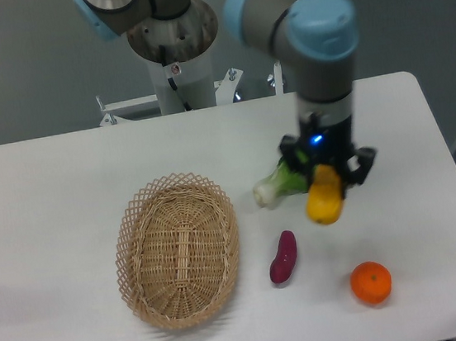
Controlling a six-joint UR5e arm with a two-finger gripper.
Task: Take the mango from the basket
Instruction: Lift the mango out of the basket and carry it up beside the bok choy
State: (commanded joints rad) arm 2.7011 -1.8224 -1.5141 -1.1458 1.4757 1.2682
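While held up: the mango (324,200) looks smooth and yellow.
Gripper (326,177): squeezed tight on the mango's top.

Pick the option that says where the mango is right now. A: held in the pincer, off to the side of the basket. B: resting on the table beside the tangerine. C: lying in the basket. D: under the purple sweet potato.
A: the pincer is clamped on the mango, well clear of the basket, which holds nothing.

Lighting: bright, even, overhead. Shadows: soft, faint on bench (64,190). Focus: slightly soft overall; no glare.
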